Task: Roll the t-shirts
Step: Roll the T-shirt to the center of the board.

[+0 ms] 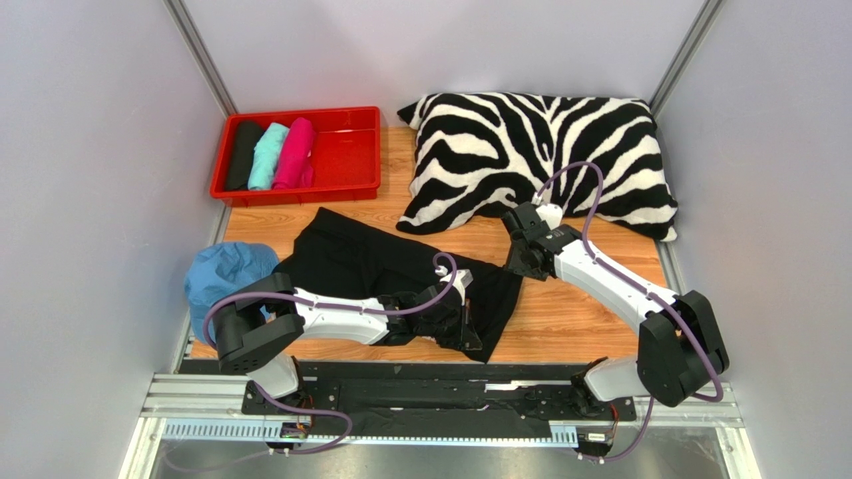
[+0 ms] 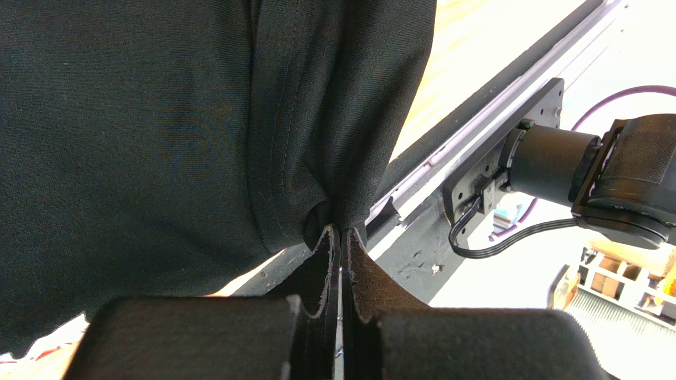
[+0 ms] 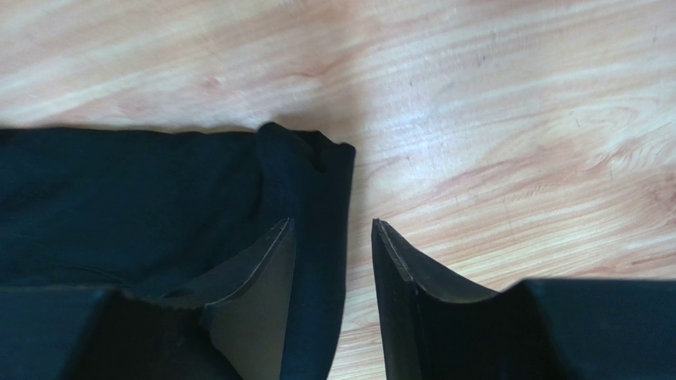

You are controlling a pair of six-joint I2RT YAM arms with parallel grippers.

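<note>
A black t-shirt (image 1: 370, 261) lies spread on the wooden table. My left gripper (image 1: 468, 327) is shut on its near right edge; in the left wrist view the closed gripper (image 2: 342, 233) pinches a fold of the black fabric (image 2: 159, 119), which hangs lifted above the table edge. My right gripper (image 1: 518, 263) is open just above the shirt's far right corner; in the right wrist view the gripper (image 3: 333, 229) straddles the shirt's hem (image 3: 317, 182) without holding it. Black (image 1: 241, 155), teal (image 1: 266, 155) and pink (image 1: 296, 152) rolled shirts lie in the red tray (image 1: 350, 150).
A zebra-striped pillow (image 1: 540, 160) fills the back right, close behind my right arm. A light blue cap (image 1: 226, 275) sits at the left edge beside my left arm. A black rail (image 1: 430, 384) runs along the near edge. Grey walls enclose both sides.
</note>
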